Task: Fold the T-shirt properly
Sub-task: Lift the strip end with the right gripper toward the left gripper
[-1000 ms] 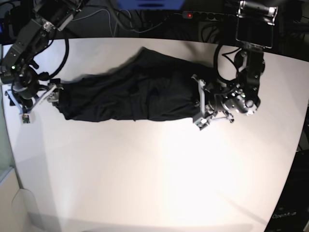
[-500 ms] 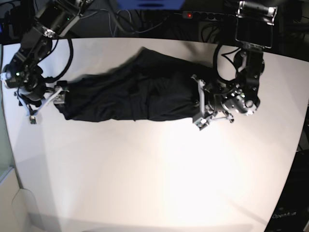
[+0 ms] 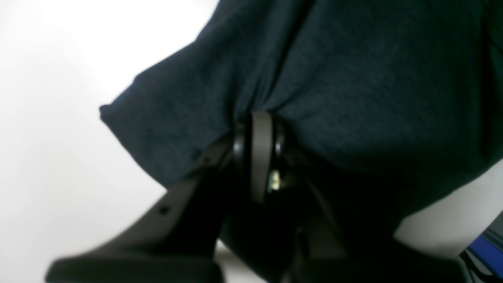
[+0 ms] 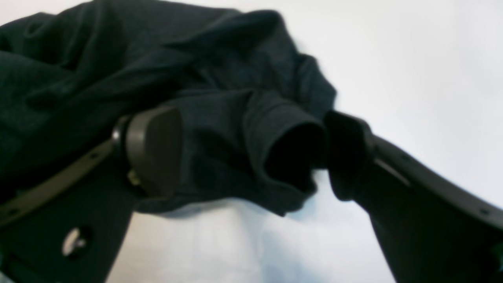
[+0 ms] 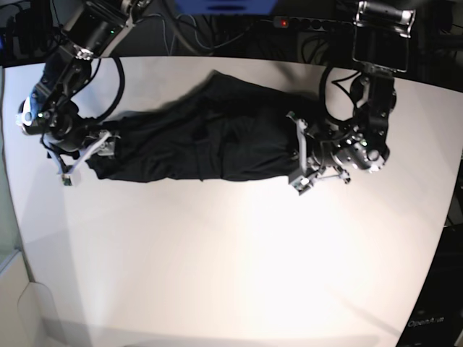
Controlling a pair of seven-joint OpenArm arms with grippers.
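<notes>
The black T-shirt (image 5: 202, 134) lies stretched in a long wrinkled band across the far half of the white table (image 5: 231, 260). At its right end in the base view my left gripper (image 5: 296, 154) is shut on it. The left wrist view shows those fingertips (image 3: 261, 129) pressed together with T-shirt (image 3: 353, 78) fabric gathered at them. My right gripper (image 5: 87, 155) stands open at the band's left end. In the right wrist view its two pads (image 4: 153, 149) straddle a rolled fold of the T-shirt (image 4: 235, 118), one on the cloth and the other just beside it.
A power strip (image 5: 311, 23) with a red light and loose cables run along the table's back edge. A dark box (image 5: 383, 36) sits above the left arm. The table's curved edge falls away at the far left and right.
The right arm has swung in toward the T-shirt, bringing its open fingers from beside the left end to around it. The left gripper and the cloth it holds have stayed put.
</notes>
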